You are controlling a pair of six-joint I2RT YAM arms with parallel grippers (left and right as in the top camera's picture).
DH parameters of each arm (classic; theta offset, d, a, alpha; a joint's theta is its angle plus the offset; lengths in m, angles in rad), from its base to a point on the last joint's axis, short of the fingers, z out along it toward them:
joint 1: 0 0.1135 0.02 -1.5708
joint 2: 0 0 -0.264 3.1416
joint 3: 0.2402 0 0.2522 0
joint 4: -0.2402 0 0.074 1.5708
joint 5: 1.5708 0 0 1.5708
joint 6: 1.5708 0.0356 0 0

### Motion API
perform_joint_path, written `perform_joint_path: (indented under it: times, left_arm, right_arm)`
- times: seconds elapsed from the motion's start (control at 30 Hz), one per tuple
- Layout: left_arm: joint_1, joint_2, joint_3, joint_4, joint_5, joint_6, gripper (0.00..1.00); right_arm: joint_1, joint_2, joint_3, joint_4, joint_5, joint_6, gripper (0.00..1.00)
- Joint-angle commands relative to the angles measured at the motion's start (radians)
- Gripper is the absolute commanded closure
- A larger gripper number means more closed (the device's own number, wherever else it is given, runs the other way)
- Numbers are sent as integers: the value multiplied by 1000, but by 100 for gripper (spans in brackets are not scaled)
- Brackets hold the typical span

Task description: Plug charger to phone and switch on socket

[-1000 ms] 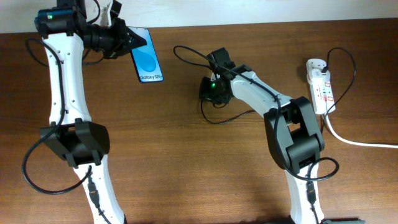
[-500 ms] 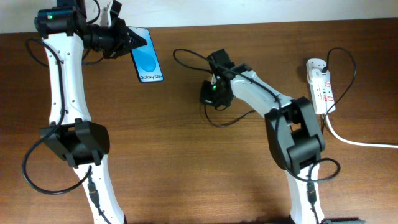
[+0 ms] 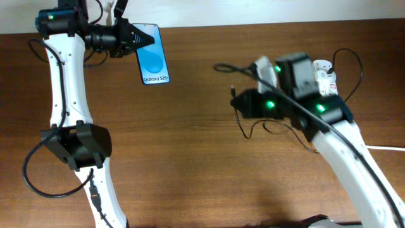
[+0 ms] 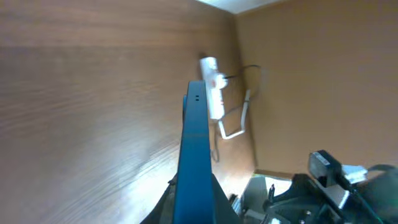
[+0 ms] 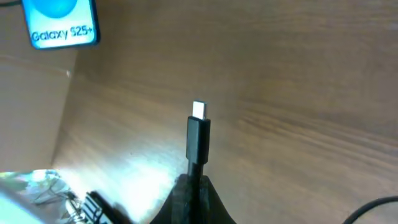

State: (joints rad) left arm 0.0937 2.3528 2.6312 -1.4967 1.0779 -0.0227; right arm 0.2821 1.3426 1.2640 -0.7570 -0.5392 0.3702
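Your left end effector [image 3: 131, 39] is clamped on the phone [image 3: 152, 58] near the far-left corner of the surface [image 3: 190, 164]. The right end effector [image 5: 194, 186] pinches the charger [image 5: 199, 134] just behind its tip, well apart from the phone. A tilted tip could scrape the phone's edge instead of seating, or the charger could slip in that narrow pinch.

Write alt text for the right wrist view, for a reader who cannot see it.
The right gripper holds the black charger just below its connector, the silver tip pointing away from the camera above the brown wooden table. The phone shows at the top left corner, cut off, its blue screen reading "Galaxy S25+".
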Motion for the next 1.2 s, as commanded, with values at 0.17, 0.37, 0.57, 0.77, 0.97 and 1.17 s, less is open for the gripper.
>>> perform_joint_path:
  times: [0.17,0.37,0.57,0.77,0.97,1.17]
  left_arm:
    - [-86,2,16,16,263,54,100]
    - [-113,2,16,101,436,-80,100]
    - [-118,2,16,101,495,-131,100]
    - [-147,2,17,101,409,-131,100]
    - [-176,2,16,100,327,-149,100]
    - [-183,2,16,93,309,-149,100]
  right_arm:
    - [-43,-212,-295,232,-218,125,96]
    - [133,-190,-380,621,-138,329,96]
    - [257,-48,-379,908,-135,461,96]
    - [261,-34,-348,918,-53,477,96]
    - [261,-34,-342,918,-24,476,96]
    - [261,-34,-342,922,-24,473,96]
